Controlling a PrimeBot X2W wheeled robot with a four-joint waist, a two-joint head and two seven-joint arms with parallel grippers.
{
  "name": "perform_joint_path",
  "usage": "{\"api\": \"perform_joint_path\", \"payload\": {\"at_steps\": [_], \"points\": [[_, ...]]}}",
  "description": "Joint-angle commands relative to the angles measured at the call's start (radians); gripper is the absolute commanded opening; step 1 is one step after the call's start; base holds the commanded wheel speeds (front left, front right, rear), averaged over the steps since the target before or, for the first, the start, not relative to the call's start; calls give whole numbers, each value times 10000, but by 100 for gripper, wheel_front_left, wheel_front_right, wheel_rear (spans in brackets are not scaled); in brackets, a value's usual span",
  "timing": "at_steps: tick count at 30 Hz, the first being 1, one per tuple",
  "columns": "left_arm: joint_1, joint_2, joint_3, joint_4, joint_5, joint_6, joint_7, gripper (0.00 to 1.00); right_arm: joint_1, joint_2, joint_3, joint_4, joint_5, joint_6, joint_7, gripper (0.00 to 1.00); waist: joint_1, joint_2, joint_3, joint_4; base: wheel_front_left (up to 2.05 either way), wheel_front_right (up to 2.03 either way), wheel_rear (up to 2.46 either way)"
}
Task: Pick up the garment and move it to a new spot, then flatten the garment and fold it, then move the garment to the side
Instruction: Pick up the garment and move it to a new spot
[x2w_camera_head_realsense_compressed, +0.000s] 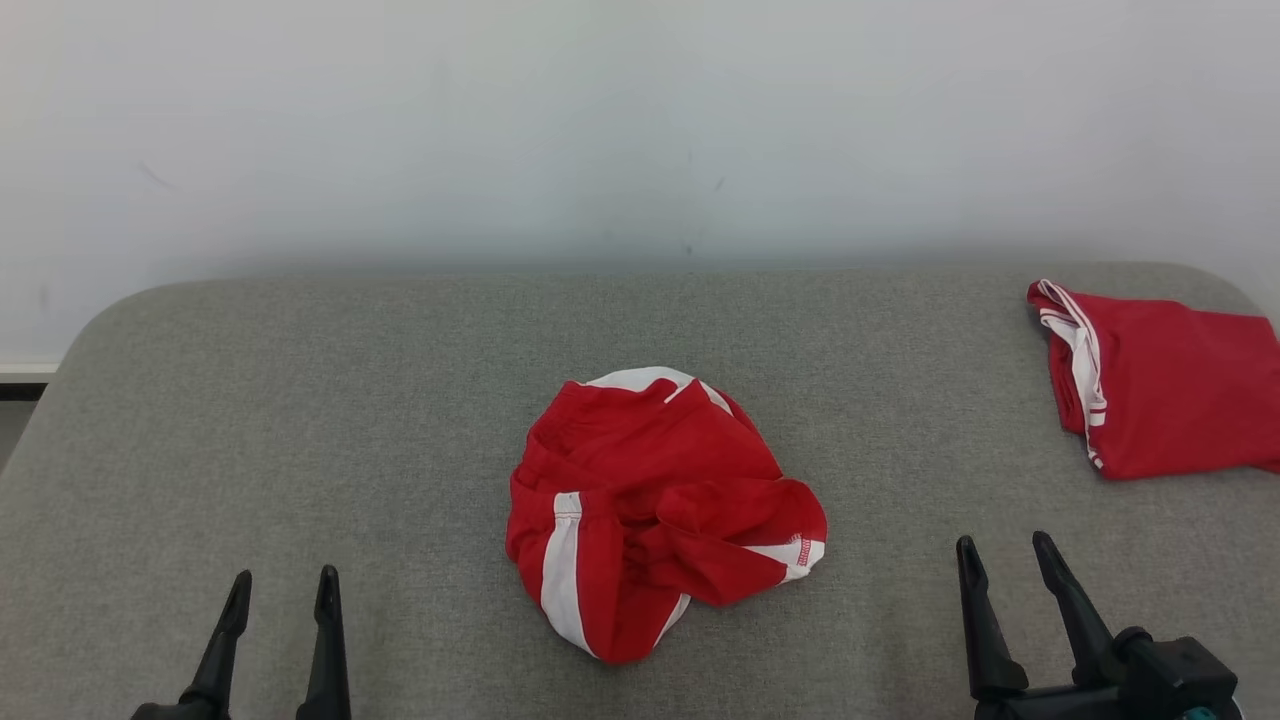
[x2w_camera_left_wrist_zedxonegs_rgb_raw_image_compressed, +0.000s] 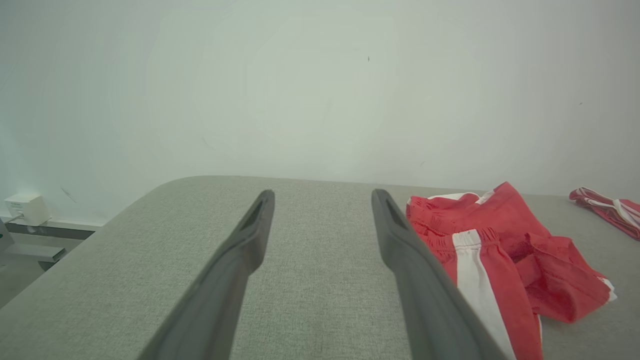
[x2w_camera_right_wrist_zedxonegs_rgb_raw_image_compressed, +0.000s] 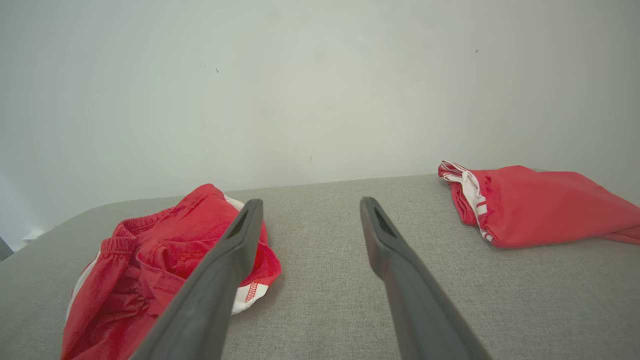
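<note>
So the crumpled red garment with white stripes sits in a heap mid-way across the grey padded table, and a second red garment, folded, lies at the far right. The left gripper and right gripper hang at the near edge either side of the heap, jaws spread wide, gripping nothing.

You've got bright, even, diffuse light in all three views; the wall runs near white, dimming just above the grey surface. The crumpled garment throws only a faint soft shadow. On your wrist views the fingers go soft toward the bottom edge, corners slightly darker.
</note>
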Motion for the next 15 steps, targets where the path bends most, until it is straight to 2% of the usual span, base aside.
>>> {"api": "perform_joint_path", "payload": {"at_steps": [1,15], "points": [[164,-44,69,-55,79,-59,-29,100,123,24,26,-21,50,-24,22,100,1,0,-4,13,0,0,0],[376,-651,584,17,590,-416,-30,100,497,143,327,-36,20,-24,139,100,1,0,45,50,0,0,0]]}}
